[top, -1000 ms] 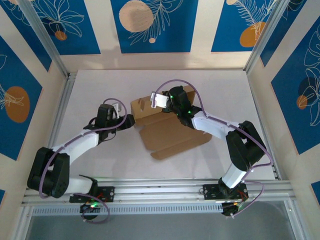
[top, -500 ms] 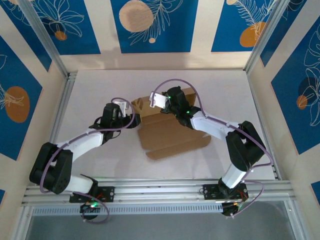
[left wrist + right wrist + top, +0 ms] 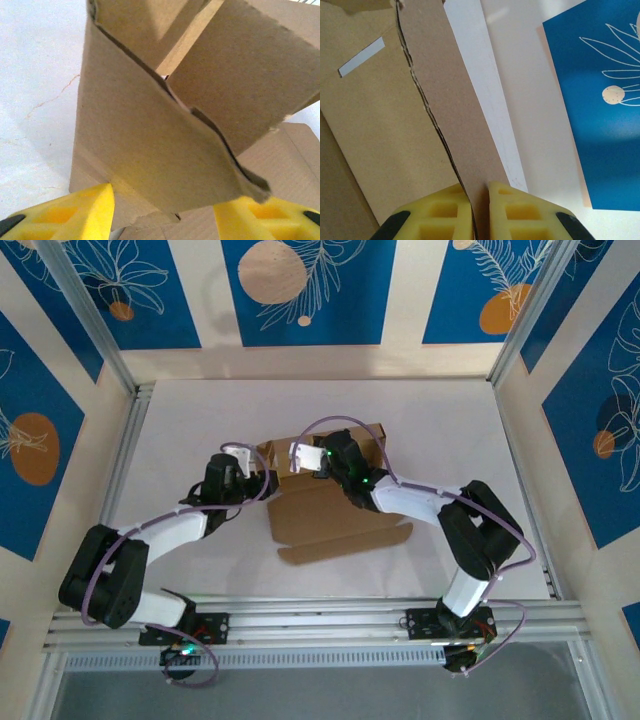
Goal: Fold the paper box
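Note:
The paper box (image 3: 335, 518) is plain brown cardboard lying mid-table, its back walls raised and a flat panel spread toward the near edge. My right gripper (image 3: 335, 462) reaches over the back part of the box. In the right wrist view this gripper (image 3: 480, 212) is shut on the edge of an upright cardboard wall (image 3: 465, 115). My left gripper (image 3: 265, 483) is at the box's left end. In the left wrist view its yellow fingers (image 3: 80, 212) stand apart, open, either side of a raised cardboard flap (image 3: 150, 135) of the box.
The white tabletop (image 3: 180, 420) is bounded by an aluminium rail on the left (image 3: 125, 455) and another along the front (image 3: 320, 612). Blue patterned panels (image 3: 300, 290) wall in the back and sides.
The left gripper has moved right up to the box's left end and its jaws have narrowed. The right gripper and the box have shifted left, and the flat panel has swung nearer.

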`<action>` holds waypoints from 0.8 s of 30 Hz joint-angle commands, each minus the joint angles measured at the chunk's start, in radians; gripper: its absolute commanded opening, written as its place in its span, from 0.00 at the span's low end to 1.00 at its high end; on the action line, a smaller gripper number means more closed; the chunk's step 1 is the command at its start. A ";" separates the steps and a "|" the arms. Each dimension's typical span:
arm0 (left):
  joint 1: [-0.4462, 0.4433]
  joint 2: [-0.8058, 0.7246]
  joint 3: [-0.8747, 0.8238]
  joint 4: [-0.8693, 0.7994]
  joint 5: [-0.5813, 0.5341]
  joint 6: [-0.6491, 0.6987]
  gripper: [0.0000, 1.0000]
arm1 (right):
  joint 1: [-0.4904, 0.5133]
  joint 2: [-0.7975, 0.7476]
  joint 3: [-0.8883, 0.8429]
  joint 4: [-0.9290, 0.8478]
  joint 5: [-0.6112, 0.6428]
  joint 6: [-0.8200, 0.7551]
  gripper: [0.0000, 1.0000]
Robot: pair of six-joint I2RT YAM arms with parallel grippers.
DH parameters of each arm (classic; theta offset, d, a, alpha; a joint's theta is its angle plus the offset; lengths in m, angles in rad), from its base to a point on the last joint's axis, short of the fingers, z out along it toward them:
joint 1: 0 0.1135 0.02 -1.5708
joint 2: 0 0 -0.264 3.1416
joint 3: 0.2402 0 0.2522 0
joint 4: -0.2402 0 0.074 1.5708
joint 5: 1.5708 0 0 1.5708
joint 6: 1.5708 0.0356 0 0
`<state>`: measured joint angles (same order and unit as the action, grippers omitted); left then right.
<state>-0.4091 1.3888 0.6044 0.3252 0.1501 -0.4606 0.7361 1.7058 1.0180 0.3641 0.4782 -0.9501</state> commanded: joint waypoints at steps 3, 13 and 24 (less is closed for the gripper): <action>-0.013 -0.037 -0.045 0.149 0.018 0.027 0.55 | 0.029 0.049 -0.048 -0.038 -0.008 -0.021 0.13; -0.088 -0.126 -0.070 0.143 0.025 0.082 0.54 | 0.019 0.061 -0.035 -0.033 0.021 0.007 0.11; -0.118 -0.239 -0.072 0.078 -0.028 0.083 0.53 | 0.000 0.040 -0.019 -0.068 0.001 0.048 0.05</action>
<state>-0.5205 1.2339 0.5377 0.4316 0.1940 -0.4076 0.7444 1.7229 1.0088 0.4168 0.5148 -0.9611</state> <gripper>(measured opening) 0.529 0.077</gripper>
